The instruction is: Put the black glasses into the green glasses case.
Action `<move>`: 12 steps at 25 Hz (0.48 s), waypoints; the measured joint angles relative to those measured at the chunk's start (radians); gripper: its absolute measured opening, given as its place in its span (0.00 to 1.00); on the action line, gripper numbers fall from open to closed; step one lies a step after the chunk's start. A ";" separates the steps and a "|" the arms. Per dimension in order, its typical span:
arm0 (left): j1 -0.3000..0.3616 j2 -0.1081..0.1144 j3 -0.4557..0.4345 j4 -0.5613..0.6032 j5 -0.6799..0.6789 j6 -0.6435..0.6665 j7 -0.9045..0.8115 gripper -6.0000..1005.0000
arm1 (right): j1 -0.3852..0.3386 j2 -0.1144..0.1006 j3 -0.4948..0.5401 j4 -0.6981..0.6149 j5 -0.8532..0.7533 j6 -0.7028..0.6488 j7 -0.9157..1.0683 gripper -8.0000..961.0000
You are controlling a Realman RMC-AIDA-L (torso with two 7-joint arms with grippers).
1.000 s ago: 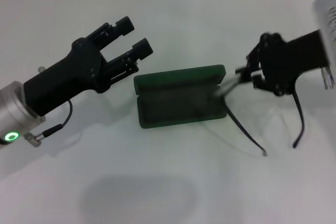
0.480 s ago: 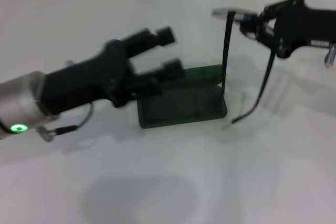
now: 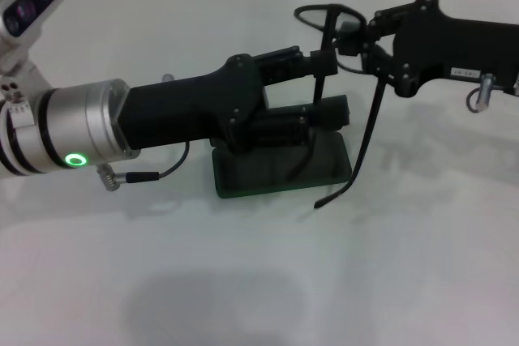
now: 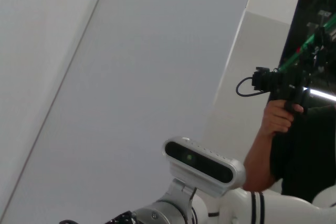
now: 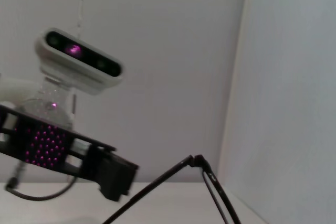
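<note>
The green glasses case [image 3: 280, 169] lies open at the table's middle, its lid mostly hidden behind my left arm. My right gripper [image 3: 362, 41] is shut on the black glasses [image 3: 327, 19] and holds them in the air above the case's right end. Both temple arms hang down, and the longer one [image 3: 366, 139] ends just off the case's right front corner. My left gripper [image 3: 331, 85] reaches over the case, open, with its upper finger [image 3: 312, 60] against the other hanging temple arm. In the right wrist view the glasses frame [image 5: 207, 182] shows beside the left gripper's finger [image 5: 116, 176].
The white table [image 3: 243, 281] runs to a tiled wall at the back. The left wrist view shows only a wall, my right arm with its wrist camera [image 4: 202, 163] and a person [image 4: 275, 129] holding a device.
My left arm has pushed right, over the case, up to the glasses. The right gripper has carried the glasses leftward, and their temple arms now hang over the case's right end.
</note>
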 joint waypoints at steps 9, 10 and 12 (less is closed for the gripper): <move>-0.012 0.005 0.001 0.001 0.037 -0.002 -0.034 0.79 | 0.022 -0.001 -0.056 -0.006 0.005 -0.073 0.047 0.13; -0.010 0.005 0.001 0.001 0.037 -0.003 -0.032 0.79 | 0.024 -0.002 -0.056 -0.005 0.004 -0.084 0.051 0.13; -0.009 0.003 0.002 0.001 0.038 -0.003 -0.029 0.79 | 0.028 -0.003 -0.058 -0.002 -0.004 -0.105 0.059 0.13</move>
